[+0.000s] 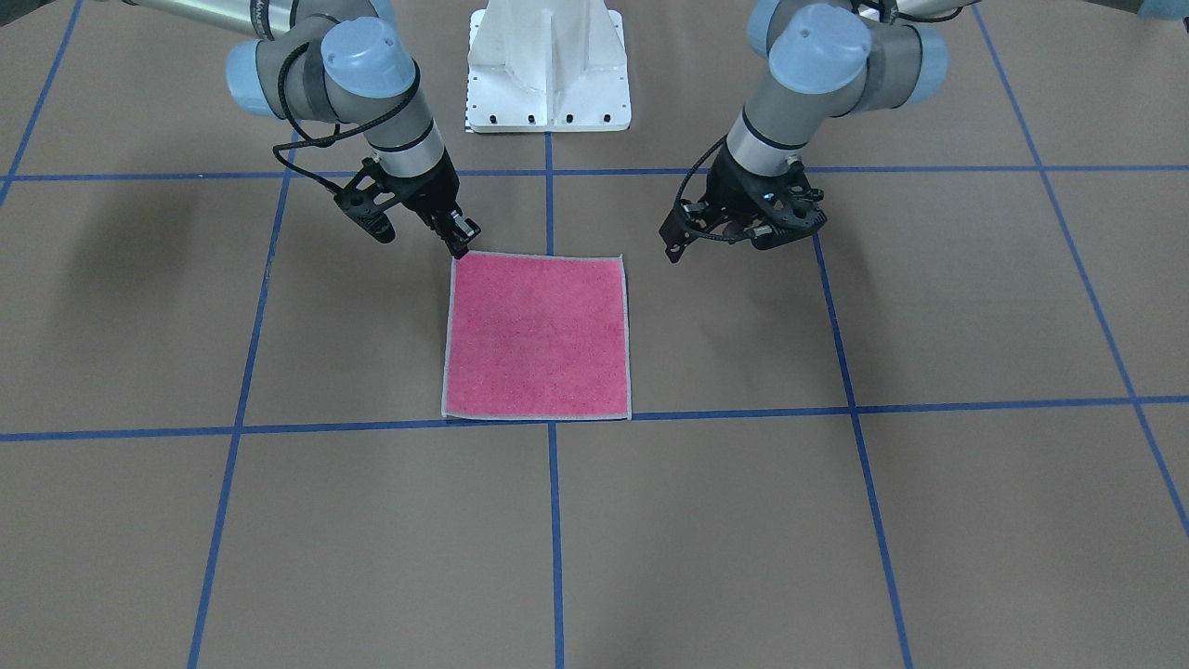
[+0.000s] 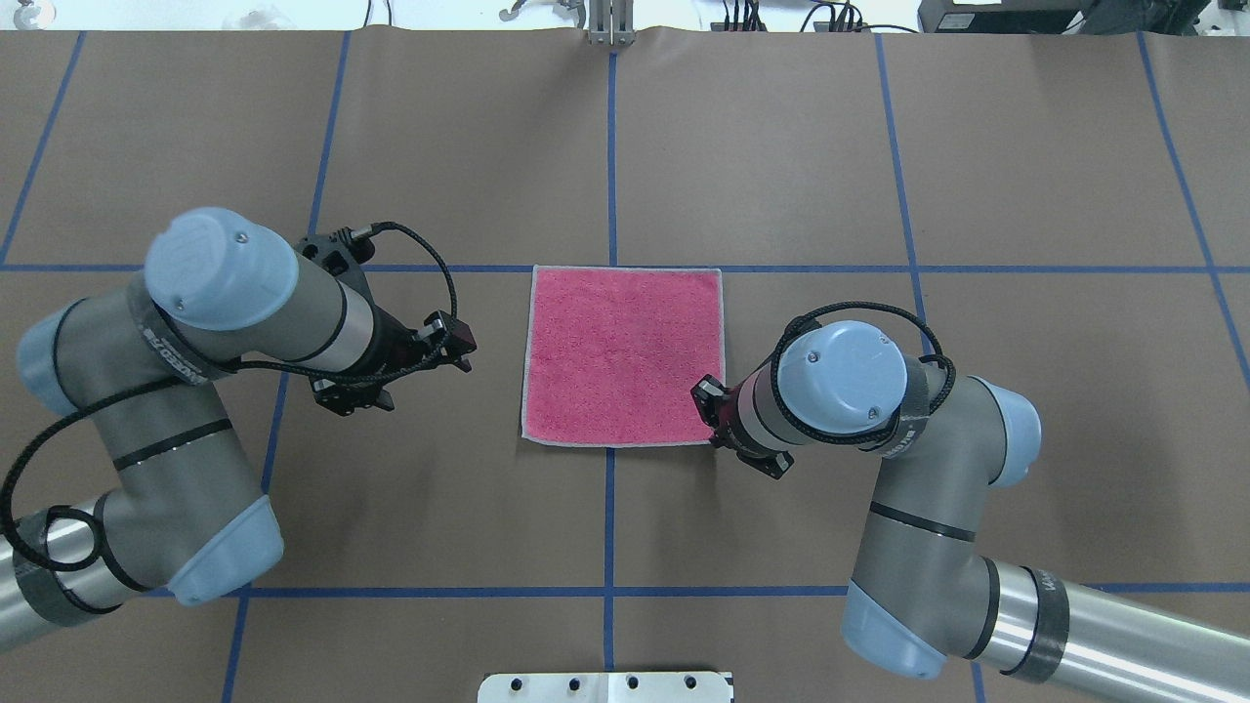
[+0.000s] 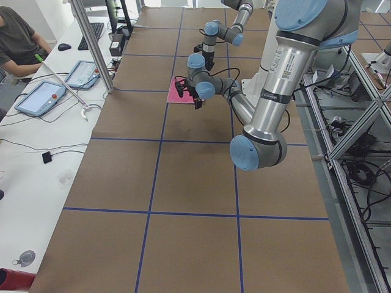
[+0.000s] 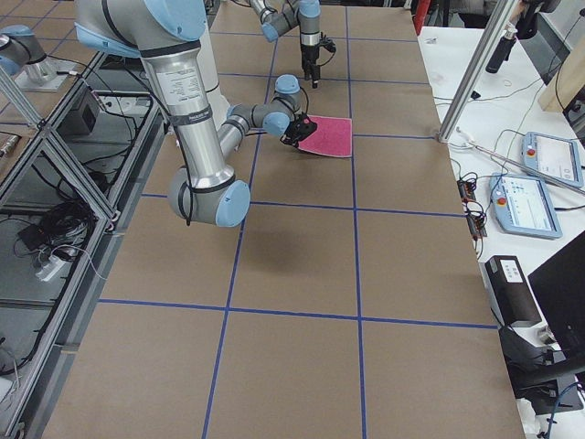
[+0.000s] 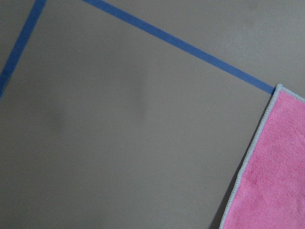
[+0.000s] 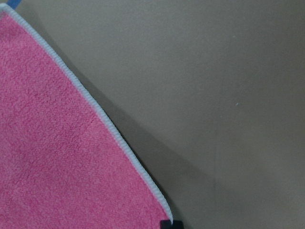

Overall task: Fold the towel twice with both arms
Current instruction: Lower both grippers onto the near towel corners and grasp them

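Though flat, one towel (image 2: 625,356), two arms (image 2: 244,322) (image 2: 908,469)

Here's the right arm (image 2: 937,508), coming in with its elbow bent and its wrist tipped forward and down. The right gripper (image 1: 462,238) sits low, fingers angled downward, and one black fingertip (image 6: 170,224) just peeks into the bottom of the right wrist view. Its jaws are shut. Over on the other side, the left arm (image 2: 166,420) is folded back on itself with the forearm pointing inward. The left gripper (image 2: 465,350) hangs a little higher, pointing nearly straight down; its jaws are wide open. The two grippers are well apart.
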Controlling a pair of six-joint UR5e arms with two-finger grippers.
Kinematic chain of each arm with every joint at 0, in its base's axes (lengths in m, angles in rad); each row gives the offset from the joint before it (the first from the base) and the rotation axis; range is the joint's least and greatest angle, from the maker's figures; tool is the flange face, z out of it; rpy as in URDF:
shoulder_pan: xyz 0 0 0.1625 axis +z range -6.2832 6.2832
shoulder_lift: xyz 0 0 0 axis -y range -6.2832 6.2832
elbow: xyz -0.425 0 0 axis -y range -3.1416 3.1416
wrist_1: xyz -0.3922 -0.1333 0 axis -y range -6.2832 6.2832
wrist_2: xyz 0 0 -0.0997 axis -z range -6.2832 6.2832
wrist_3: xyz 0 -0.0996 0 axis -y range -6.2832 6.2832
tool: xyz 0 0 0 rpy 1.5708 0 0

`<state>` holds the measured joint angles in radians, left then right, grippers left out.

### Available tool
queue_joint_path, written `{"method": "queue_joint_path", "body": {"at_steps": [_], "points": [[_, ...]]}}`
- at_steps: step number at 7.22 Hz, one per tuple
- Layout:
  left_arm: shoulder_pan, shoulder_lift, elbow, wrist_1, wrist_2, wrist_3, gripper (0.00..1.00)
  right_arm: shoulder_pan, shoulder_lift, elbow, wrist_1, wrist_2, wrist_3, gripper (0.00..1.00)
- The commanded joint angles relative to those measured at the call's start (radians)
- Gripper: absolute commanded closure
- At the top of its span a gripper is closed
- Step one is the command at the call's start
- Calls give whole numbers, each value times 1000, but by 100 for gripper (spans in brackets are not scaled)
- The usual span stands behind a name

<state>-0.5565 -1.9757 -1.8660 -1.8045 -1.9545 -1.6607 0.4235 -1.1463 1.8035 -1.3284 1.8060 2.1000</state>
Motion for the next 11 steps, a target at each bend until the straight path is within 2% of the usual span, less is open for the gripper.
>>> {"method": "queue_joint_path", "body": {"at_steps": [1,2,3,5,10,11], "points": [[93,-70,49,2,92,-34,8,1,-9,7,0,1,0,100],[96,-128,117,1,100,-36,11,1,-9,7,0,1,0,100],[96,-156,143,-3,101,-43,15,1,-9,7,0,1,0,100],[99,-161,177,-9,101,-45,18,1,-9,7,0,1,0,100],[133,-170,200,-9,101,-45,48,0,-7,7,0,1,0,100],[133,-172,199,-7,101,-47,61,0,-9,5,0,1,0,100]]}}
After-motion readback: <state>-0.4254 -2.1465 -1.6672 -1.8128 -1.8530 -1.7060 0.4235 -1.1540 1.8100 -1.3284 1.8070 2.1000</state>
